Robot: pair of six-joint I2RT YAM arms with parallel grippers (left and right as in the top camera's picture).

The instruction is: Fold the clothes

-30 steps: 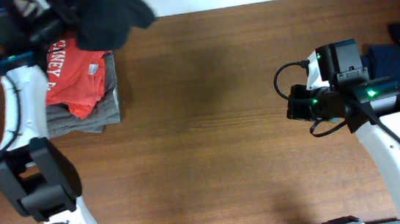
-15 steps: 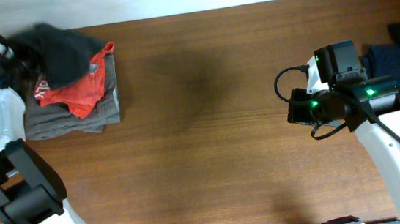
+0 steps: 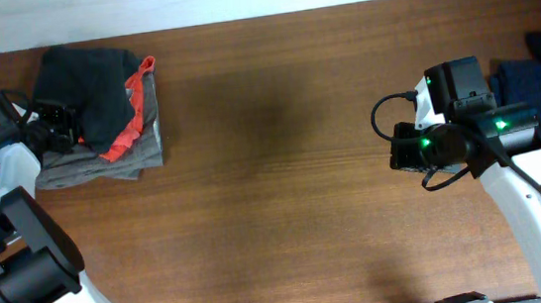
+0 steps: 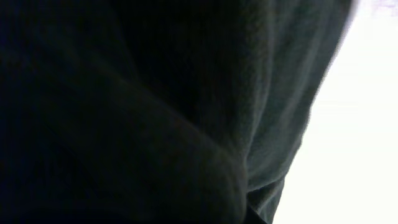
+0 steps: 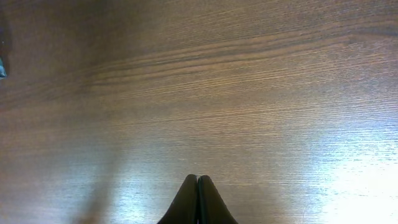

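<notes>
Nearest me, my right gripper hangs idle over the table, fingers pressed together. Further left, my left gripper sits against the dark T-shirt; its camera shows only cloth, so I cannot tell its grip. The shirt lies bunched atop the red tee and grey garment at the far edge. I judge this the stacking step; next comes a clean withdrawal without dragging the pile.

Top-left — dark T-shirt over red tee; left end effector at its left edge.
</notes>
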